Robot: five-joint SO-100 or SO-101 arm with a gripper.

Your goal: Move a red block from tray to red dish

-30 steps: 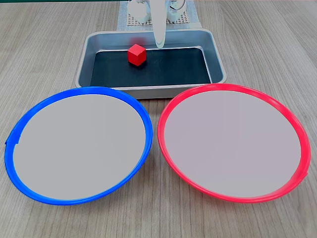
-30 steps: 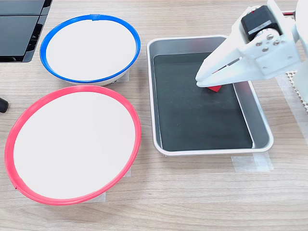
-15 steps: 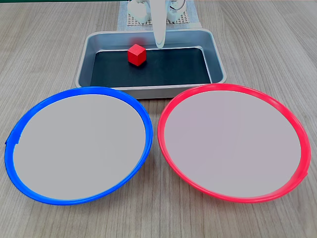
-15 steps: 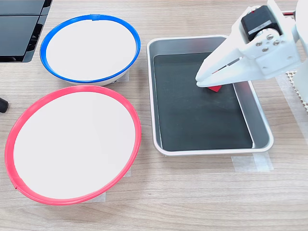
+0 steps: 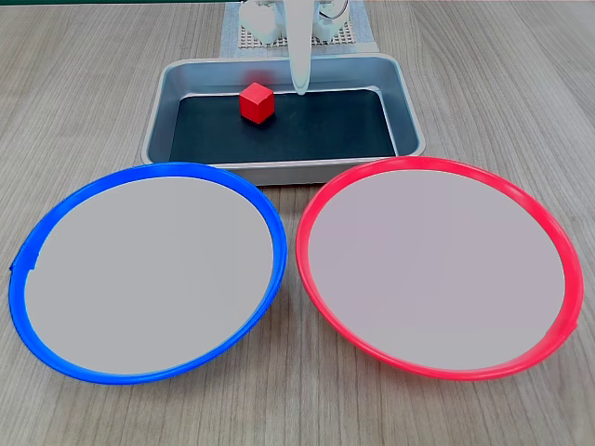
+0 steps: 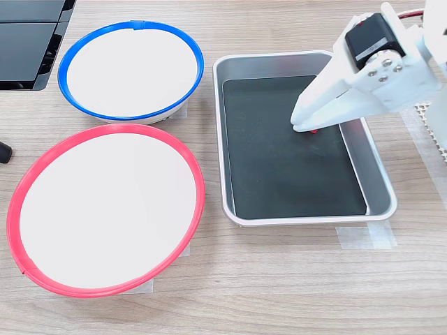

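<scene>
The red block [image 5: 257,102] lies on the black bottom of the tray [image 5: 405,102], towards the first exterior view's left. My white gripper [image 5: 301,89] hangs over the tray, a little to the right of the block and not touching it. In the second exterior view the gripper [image 6: 299,126] covers the block, and only a red sliver [image 6: 315,130] shows under it. Its jaws are pressed together with nothing between them. The tray's rim [image 6: 222,139] faces the red dish [image 6: 105,209], whose pale centre is bare. The red dish [image 5: 437,269] lies in front of the tray.
A blue-rimmed plate [image 5: 149,269] lies beside the red dish, and shows as the blue-rimmed plate [image 6: 130,70] at the back. A black device [image 6: 28,35] sits in the second exterior view's top left corner. A white mesh mat [image 5: 249,37] under the arm's base lies behind the tray.
The gripper has shifted slightly along the tray, towards the second exterior view's right and bottom, and the narrow slit between its jaws has gone. The block has not moved.
</scene>
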